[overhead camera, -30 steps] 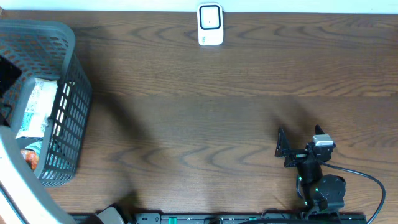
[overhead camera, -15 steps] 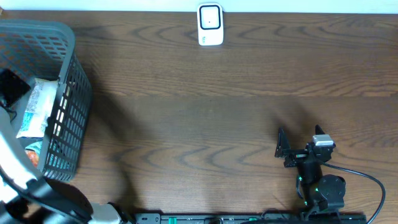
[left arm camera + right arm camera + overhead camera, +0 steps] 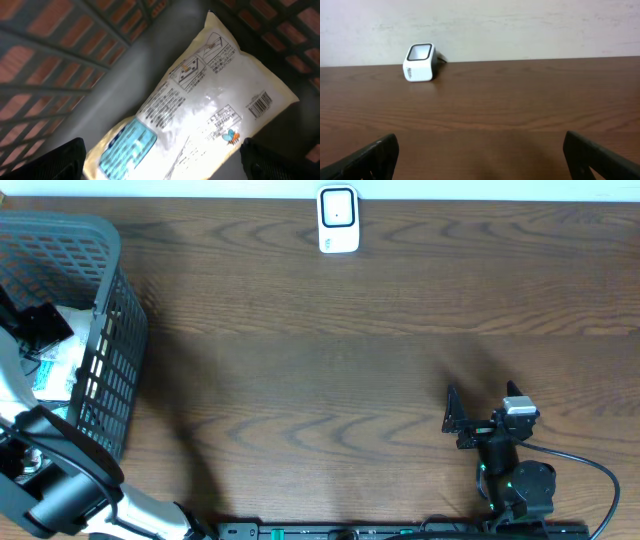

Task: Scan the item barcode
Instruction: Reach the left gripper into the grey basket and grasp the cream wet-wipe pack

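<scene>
Basket [image 3: 112, 370], overhead: grey mesh, on the table [image 3: 330, 360] at its left edge.
Packet [image 3: 58, 368], overhead: white, inside the basket, partly hidden by the left arm [image 3: 60, 490] reaching in.
Scanner [image 3: 338, 220], overhead: white, upright at the far edge, well apart from the basket.
Right pincer [image 3: 455, 418], overhead: near edge, right side, spread, holding nothing.
Left pincer [image 3: 172, 159], left wrist: spread wide above the packet, fingertips [image 3: 60, 157] at both lower corners, holding nothing.
Barcode [image 3: 260, 104], left wrist: face up at the packet's right end; blue label [image 3: 127, 149] toward the other end; packet lies flat on the basket floor.
Scanner, right wrist: far left on the table, by the wall [image 3: 520, 25].
Right pincer, right wrist: spread, low over bare wood.
</scene>
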Robot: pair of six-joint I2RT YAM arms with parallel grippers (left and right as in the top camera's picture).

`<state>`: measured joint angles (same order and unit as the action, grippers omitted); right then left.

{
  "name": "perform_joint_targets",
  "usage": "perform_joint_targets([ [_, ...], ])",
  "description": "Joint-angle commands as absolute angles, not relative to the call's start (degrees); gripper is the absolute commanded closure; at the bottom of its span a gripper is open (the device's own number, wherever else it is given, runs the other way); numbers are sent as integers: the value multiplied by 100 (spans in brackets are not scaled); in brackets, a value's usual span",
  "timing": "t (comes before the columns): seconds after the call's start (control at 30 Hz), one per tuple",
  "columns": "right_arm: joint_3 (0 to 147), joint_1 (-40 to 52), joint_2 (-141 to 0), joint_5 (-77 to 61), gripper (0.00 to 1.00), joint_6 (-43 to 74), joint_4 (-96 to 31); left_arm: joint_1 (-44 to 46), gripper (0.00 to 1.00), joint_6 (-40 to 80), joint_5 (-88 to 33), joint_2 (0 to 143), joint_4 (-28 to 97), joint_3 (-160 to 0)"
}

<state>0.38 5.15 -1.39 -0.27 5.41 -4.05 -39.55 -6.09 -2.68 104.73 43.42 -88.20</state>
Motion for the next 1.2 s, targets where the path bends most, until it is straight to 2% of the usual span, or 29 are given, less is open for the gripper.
perform_joint_targets([
  [0.0, 32, 495, -113, -56, 1, 506, -434, -3957, 2, -930, -346, 10772, 4327, -8827],
  [0.67, 32, 495, -113, -56, 1, 506, -432, -3957, 3, -1288, -517, 11963, 4060, -8818],
  [0.7, 32, 495, -113, -56, 1, 506, -432, -3957, 8, -1288, -519, 11996, 4060, -8818],
  [0.77, 32, 495, -113, -56, 1, 506, -432, -3957, 36, -1286, -519, 12003, 4036, -8818],
  [0.8, 32, 495, -113, -56, 1, 506, -432, -3957, 47, -1284, -519, 12001, 4016, -8818],
  [0.87, 32, 495, -113, -56, 1, 506, -432, -3957, 60, -1284, -563, 12001, 4018, -8818],
  [0.97, 32, 495, -113, -56, 1, 506, -434, -3957, 71, -1284, -563, 12001, 4023, -8820],
  [1.03, 32, 495, -113, -56, 1, 506, -432, -3957, 88, -1284, -561, 11990, 4047, -8820],
  [1.07, 32, 495, -113, -56, 1, 506, -432, -3957, 92, -1284, -563, 11970, 4060, -8820],
  [1.17, 32, 495, -113, -56, 1, 506, -432, -3957, 93, -1284, -563, 11832, 4082, -8820],
])
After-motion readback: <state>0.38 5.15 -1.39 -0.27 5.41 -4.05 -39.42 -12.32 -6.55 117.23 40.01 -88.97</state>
